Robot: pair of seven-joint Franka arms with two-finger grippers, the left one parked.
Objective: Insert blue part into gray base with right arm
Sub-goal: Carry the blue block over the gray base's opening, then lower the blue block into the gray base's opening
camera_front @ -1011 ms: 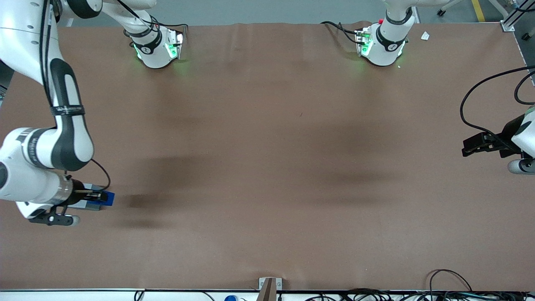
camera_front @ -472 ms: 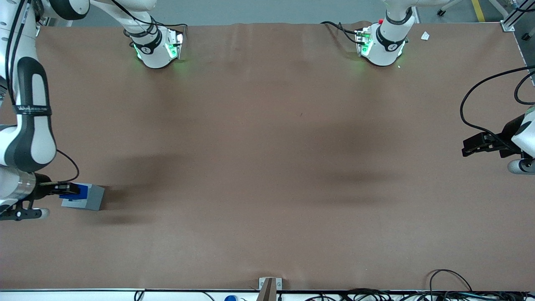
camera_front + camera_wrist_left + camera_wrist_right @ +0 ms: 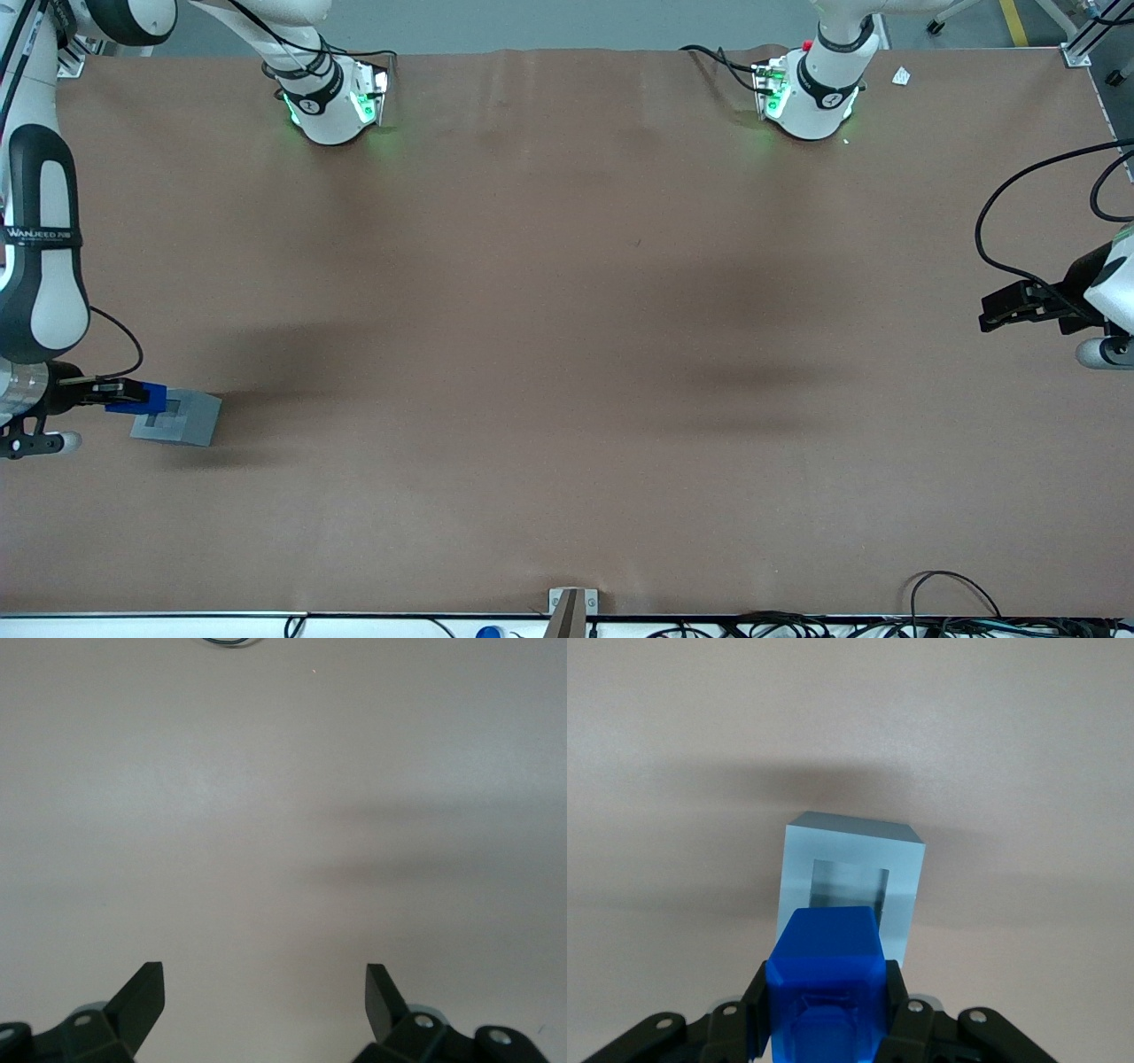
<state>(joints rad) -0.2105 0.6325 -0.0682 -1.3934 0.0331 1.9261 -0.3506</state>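
My right gripper (image 3: 124, 395) is shut on the blue part (image 3: 140, 398) and holds it at the working arm's end of the table. The blue part hangs over the edge of the gray base (image 3: 182, 419), beside its square socket (image 3: 166, 415), which is uncovered. In the right wrist view the blue part (image 3: 825, 979) sits clamped between the black fingers (image 3: 756, 1005), with my gripper (image 3: 825, 1010) above the gray base (image 3: 852, 877); the socket (image 3: 849, 882) shows just past the part's end.
The brown table cover (image 3: 567, 337) runs wide toward the parked arm's end. Two arm feet with green lights (image 3: 332, 97) stand at the table's edge farthest from the front camera. Cables (image 3: 974, 611) lie along the nearest edge.
My right arm has carried the blue part sideways across the gray base toward the working arm's table end. The socket, covered a second ago, now shows open.
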